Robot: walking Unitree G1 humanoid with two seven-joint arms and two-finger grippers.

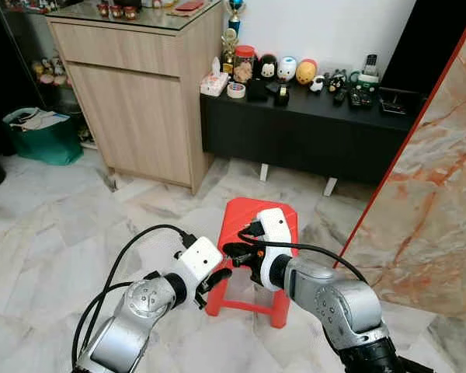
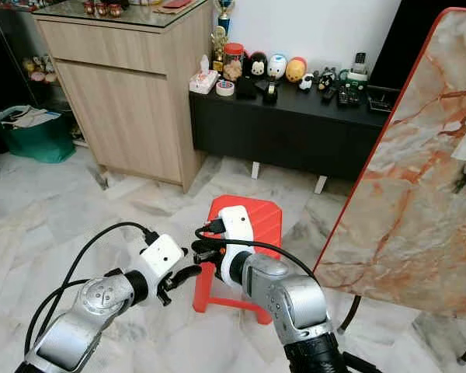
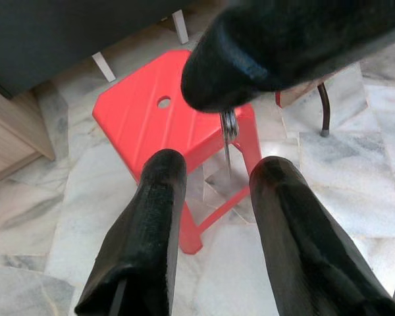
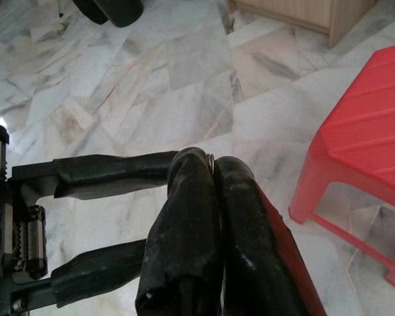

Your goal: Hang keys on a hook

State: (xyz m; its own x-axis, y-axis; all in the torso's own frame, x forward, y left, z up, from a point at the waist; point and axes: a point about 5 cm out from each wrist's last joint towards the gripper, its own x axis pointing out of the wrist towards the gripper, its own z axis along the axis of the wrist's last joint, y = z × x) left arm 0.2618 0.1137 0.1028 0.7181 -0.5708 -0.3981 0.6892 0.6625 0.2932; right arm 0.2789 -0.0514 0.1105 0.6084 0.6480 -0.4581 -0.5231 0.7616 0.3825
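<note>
Keys (image 3: 229, 131) hanging vertically, pinched by right end effector (image 4: 212, 172)

No writing, label, brand or number can be read anywhere (the jars and figures on the black table (image 1: 311, 132), far beyond the claws, are too small to make out any print).
</note>
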